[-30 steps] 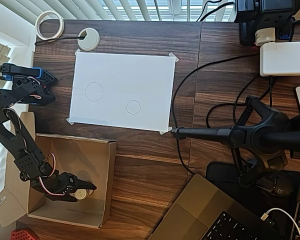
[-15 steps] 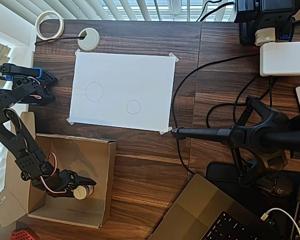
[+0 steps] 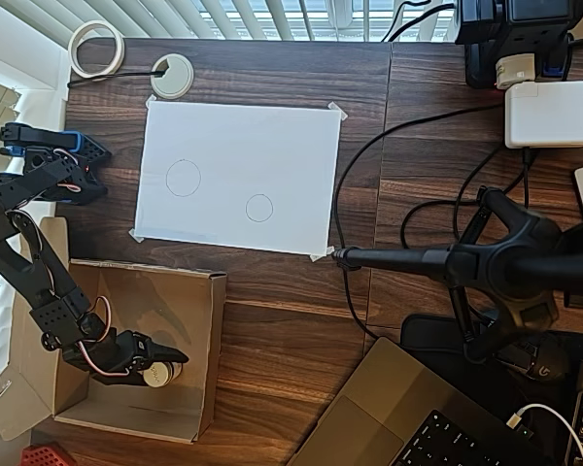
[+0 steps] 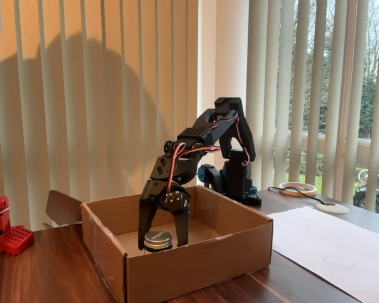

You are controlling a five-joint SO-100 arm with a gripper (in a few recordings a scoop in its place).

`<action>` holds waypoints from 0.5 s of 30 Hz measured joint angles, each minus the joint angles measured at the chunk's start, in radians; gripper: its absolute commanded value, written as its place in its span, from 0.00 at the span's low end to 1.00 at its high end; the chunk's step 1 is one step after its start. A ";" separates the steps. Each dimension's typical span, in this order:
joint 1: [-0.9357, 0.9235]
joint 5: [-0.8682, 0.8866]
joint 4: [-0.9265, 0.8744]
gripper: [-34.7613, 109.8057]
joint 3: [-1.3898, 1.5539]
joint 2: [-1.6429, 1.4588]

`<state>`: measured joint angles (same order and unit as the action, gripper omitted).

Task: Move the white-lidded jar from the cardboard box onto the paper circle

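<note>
My claw reaches down into the box, its two fingers straddling the jar and closing towards its sides. The jar is small and round, with a pale grey lid, and sits on the box floor near the front wall. The circle on the paper lies well apart.

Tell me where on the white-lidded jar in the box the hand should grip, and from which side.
Grip the white-lidded jar across its round side wall, just under the lid, coming straight down from above. It stands upright on the floor of the cardboard box, whose walls block a sideways approach. The hand already hangs over it, a finger on each side.
</note>
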<state>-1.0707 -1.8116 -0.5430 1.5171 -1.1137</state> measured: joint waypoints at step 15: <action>0.002 0.005 0.066 0.29 0.028 0.000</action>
<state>-1.0692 -1.8070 -0.4771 1.5447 -1.1137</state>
